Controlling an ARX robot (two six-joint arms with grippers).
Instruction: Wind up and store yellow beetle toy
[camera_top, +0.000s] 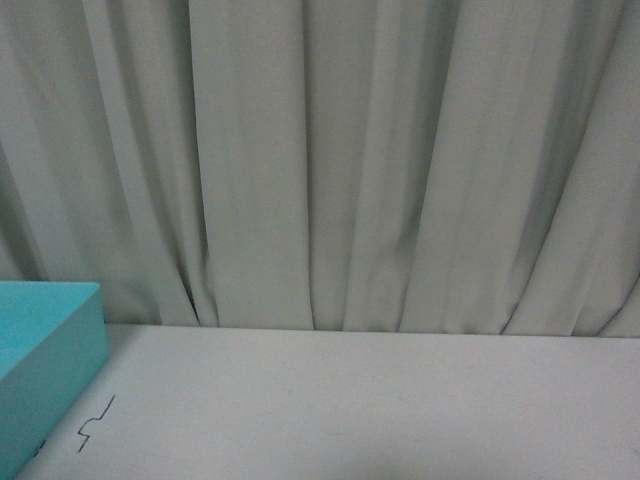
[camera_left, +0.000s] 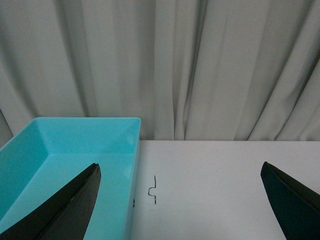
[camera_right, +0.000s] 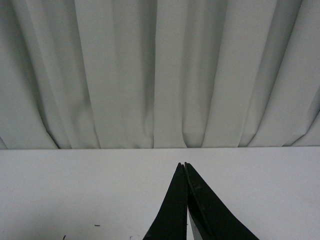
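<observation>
Partly under the left pincer (camera_left: 179, 167), spread wide likely for the unseen yellow beetle toy, sits the turquoise bin (camera_left: 85, 135); right pincer (camera_right: 183, 166) pinched together, empty.

You find no words, numbers, labels or brand names to read in any of these views. The clearest mark is a small black squiggle (camera_top: 95, 425) drawn on the table (camera_top: 380, 400), just beside the bin (camera_top: 50, 350). It looks like a bent little line. It is not a letter or a number you can read. You see the same squiggle (camera_left: 153, 190) from the left wrist view. The bin's walls are plain, with no print on them.
</observation>
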